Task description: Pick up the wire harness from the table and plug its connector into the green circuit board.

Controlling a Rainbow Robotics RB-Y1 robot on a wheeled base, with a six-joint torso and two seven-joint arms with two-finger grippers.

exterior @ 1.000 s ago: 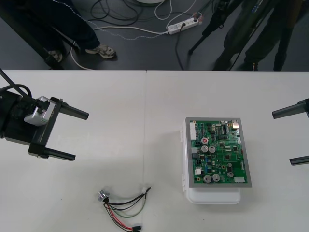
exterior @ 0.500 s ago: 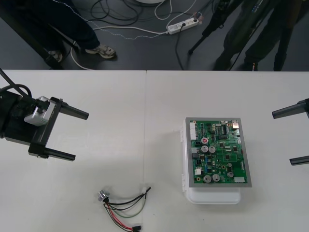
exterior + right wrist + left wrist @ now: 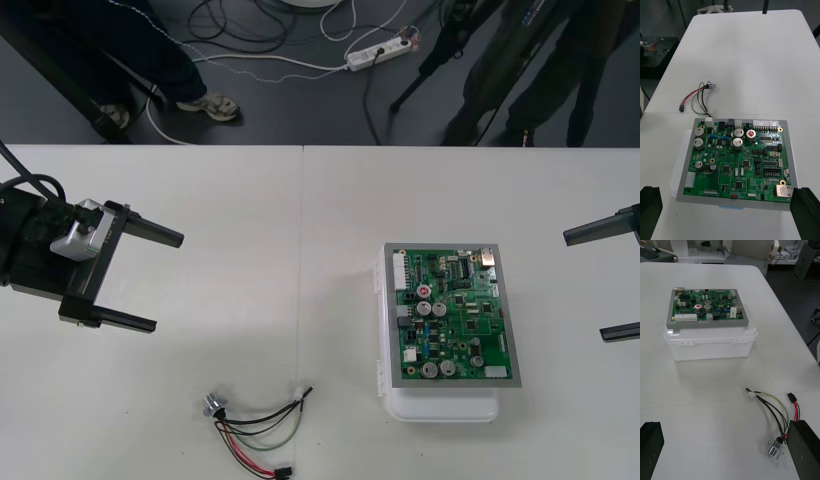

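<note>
The tabletop (image 3: 300, 250) is plain and light. On its right half, towards the near edge, sits the green circuit board (image 3: 452, 315) on its white base (image 3: 445, 405).

My left gripper (image 3: 168, 282) hangs over the left edge of the tabletop with its two black fingers (image 3: 649, 444) spread wide and nothing between them. My right gripper (image 3: 584, 286) waits at the right edge, just beside the board, and its fingers (image 3: 807, 213) are also wide apart and hold nothing.

The wire harness (image 3: 258, 425) lies loose on the tabletop by the near edge, left of the board and apart from it, nearer my left gripper. Its round metal socket (image 3: 212, 405) is at the end away from the board. The small black plug (image 3: 284, 468) lies closest to the near edge, not in the board.
</note>
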